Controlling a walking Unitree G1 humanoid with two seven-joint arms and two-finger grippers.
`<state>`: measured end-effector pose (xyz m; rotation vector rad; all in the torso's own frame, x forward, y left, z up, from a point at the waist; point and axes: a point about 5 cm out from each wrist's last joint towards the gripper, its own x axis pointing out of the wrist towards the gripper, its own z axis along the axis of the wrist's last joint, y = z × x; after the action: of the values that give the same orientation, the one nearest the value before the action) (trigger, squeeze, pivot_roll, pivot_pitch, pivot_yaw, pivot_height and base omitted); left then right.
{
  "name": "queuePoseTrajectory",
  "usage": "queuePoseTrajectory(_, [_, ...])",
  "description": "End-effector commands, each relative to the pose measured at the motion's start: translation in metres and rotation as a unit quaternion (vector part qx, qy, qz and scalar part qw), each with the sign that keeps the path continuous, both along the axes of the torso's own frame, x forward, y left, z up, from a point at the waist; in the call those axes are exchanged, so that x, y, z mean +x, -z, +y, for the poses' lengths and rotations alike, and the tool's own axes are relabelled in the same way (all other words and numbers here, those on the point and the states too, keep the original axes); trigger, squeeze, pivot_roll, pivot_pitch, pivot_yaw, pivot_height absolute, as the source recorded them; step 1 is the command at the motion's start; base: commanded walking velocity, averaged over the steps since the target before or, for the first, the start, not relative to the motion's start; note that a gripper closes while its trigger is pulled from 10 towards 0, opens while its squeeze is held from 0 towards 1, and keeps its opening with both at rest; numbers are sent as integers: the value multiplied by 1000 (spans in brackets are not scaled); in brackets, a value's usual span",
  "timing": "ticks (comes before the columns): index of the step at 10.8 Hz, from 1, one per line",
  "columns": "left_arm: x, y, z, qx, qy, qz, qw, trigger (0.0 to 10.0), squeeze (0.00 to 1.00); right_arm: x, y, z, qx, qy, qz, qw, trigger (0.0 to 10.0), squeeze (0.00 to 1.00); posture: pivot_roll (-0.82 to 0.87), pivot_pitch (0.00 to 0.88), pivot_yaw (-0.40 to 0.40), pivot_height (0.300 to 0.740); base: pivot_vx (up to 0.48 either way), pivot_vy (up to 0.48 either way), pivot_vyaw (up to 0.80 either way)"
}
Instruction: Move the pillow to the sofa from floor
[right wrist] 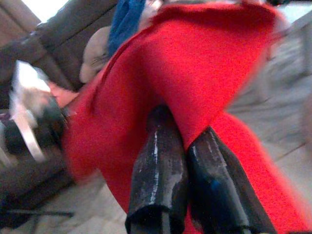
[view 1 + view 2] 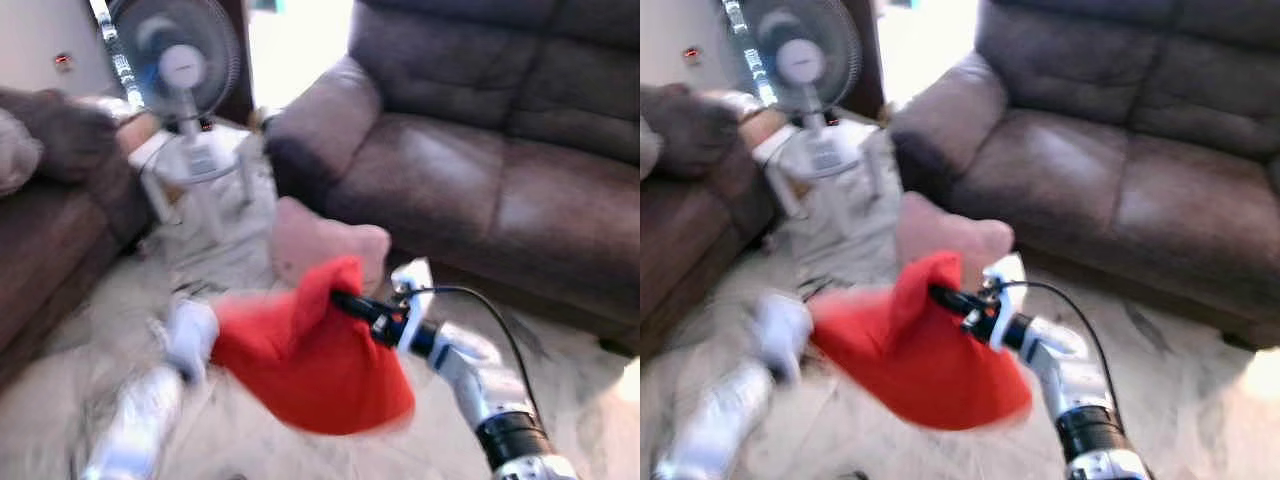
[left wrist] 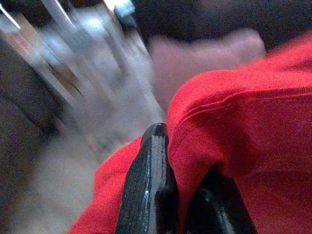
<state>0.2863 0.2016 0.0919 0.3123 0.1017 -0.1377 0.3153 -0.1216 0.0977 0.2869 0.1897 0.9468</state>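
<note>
Both arms raised forward, left gripper point(image 3: 183, 195) and right gripper point(image 1: 183, 156) with jaws clamped.

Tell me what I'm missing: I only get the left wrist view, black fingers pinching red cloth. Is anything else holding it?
Observer: Yes, the right pincer grips the red cloth at its upper edge.
Operator: Where is the sofa?
Observer: The brown sofa stands ahead, to the robot's right, beyond the cloth.
Operator: And that pink blur?
Observer: A pink pillow on the floor, close against the sofa's front.
</note>
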Motion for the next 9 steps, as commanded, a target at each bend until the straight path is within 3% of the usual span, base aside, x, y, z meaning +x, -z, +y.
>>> queuePoseTrajectory(1, [1, -13, -1, 11, 4, -39, 999, 10000, 0, 4, -9, 4, 1, 4, -25, 1000, 10000, 0, 116, 143, -25, 740, 0, 0, 0])
queuePoseTrajectory(3, [5, -23, -6, 11, -13, -76, 997, 10000, 0, 10, -9, 7, -14, 53, -39, 998, 10000, 0, 117, 147, -19, 740, 0, 0, 0])
queuePoseTrajectory(4, [6, -23, -11, 13, -12, -79, 997, 10000, 0, 18, -11, 6, -23, 109, -49, 993, 10000, 0, 122, 148, -19, 740, 0, 0, 0])
queuePoseTrajectory(5, [8, -23, -16, 8, -9, -88, 996, 10000, 0, 28, -14, 1, -60, 189, -75, 977, 10000, 0, 121, 151, -19, 740, 0, 0, 0])
queuePoseTrajectory(6, [12, -25, -18, -4, -20, -98, 995, 10000, 0, 33, -14, 0, -66, 237, -71, 967, 10000, 0, 122, 151, -19, 740, 0, 0, 0])
queuePoseTrajectory(7, [17, -28, -19, -27, -41, -110, 993, 10000, 0, 35, -12, 2, -67, 267, -68, 959, 10000, 0, 126, 152, -19, 740, 0, 0, 0])
queuePoseTrajectory(9, [20, -32, -11, -35, -88, -132, 987, 10000, 0, 36, -9, 0, -59, 305, -65, 948, 10000, 0, 126, 151, -19, 740, 0, 0, 0])
